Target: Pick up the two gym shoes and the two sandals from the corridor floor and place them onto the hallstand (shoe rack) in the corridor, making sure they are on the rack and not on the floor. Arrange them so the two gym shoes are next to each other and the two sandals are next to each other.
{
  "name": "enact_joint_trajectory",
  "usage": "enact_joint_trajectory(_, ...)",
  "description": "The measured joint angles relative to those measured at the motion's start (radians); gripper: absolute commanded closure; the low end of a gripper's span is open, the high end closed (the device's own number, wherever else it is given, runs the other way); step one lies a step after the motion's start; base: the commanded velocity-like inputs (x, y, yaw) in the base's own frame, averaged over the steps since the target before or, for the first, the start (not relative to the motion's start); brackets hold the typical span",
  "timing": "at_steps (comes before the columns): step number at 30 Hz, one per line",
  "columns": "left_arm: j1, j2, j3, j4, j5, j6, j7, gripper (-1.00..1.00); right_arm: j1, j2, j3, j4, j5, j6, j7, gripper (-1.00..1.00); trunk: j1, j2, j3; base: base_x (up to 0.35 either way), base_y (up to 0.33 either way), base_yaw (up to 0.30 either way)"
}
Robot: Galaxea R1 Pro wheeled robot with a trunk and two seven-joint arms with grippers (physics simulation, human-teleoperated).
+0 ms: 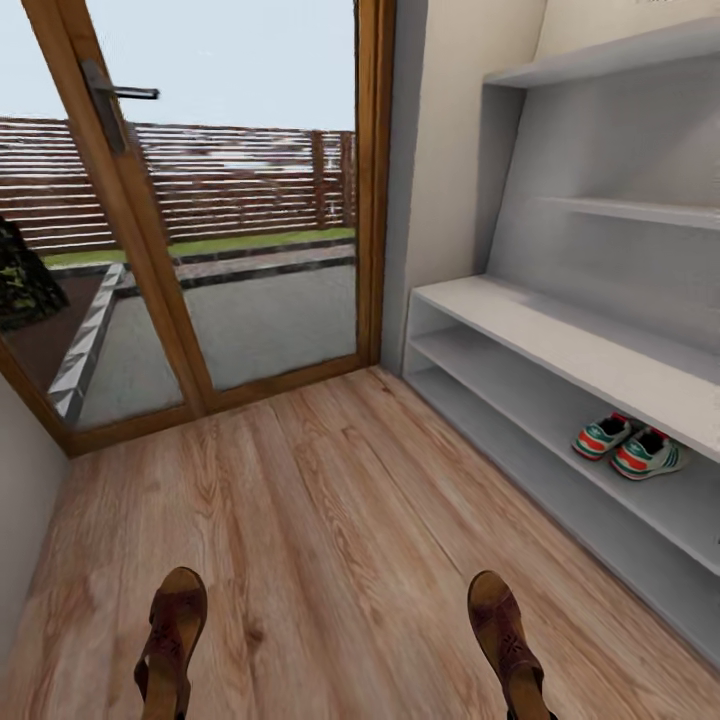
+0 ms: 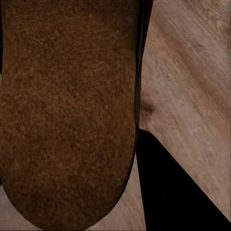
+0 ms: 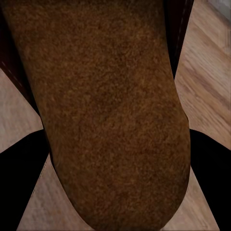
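Two brown sandals poke up at the bottom of the head view, toes forward and lifted off the corridor floor [image 1: 330,500]: one at the left [image 1: 175,625], one at the right [image 1: 500,625]. The left wrist view looks straight at one sandal's brown sole [image 2: 67,110], and the right wrist view at the other's [image 3: 110,110], each with floor beyond it. Both grippers are partly hidden behind the sandals they hold. The two gym shoes [image 1: 605,436] [image 1: 648,455] stand side by side on the hallstand's [image 1: 560,335] upper open shelf, under the bench top.
A wood-framed glass door [image 1: 200,200] with a dark handle [image 1: 115,95] closes the corridor ahead. A pale wall [image 1: 25,470] runs along the left. The hallstand lines the right side, with wall shelves [image 1: 620,210] above its bench.
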Motion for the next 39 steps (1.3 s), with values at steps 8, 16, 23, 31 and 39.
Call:
enact_joint_trajectory(8, 0.000, 0.000, 0.000, 0.000, 0.001, 0.000, 0.000, 1.00, 0.001, 0.000, 0.000, 0.001, 0.001, 0.000, 0.001, 1.00, 0.000, 0.000, 0.005, 0.305, 0.162, -0.255)
enact_joint_trajectory(16, 0.000, 0.000, 0.000, 0.000, -0.001, 0.000, 0.000, 1.00, 0.000, 0.000, 0.001, 0.002, 0.002, 0.001, 0.001, 1.00, 0.000, 0.000, 0.009, 0.307, 0.156, -0.255)
enact_joint_trajectory(23, 0.000, 0.001, 0.000, 0.000, 0.003, 0.000, -0.001, 1.00, 0.000, 0.000, 0.001, 0.002, 0.002, 0.001, 0.001, 1.00, 0.000, 0.000, 0.013, 0.311, 0.150, -0.255)
enact_joint_trajectory(31, 0.000, 0.000, 0.000, 0.000, 0.005, 0.000, -0.001, 1.00, 0.000, 0.000, 0.001, 0.002, 0.002, 0.001, 0.001, 1.00, 0.000, 0.000, 0.018, 0.302, 0.199, -0.255)
enact_joint_trajectory(39, 0.000, 0.001, 0.000, 0.000, 0.005, 0.000, -0.001, 1.00, 0.000, 0.000, 0.002, 0.002, 0.001, 0.000, 0.001, 1.00, 0.000, 0.000, 0.022, 0.250, 0.257, -0.255)
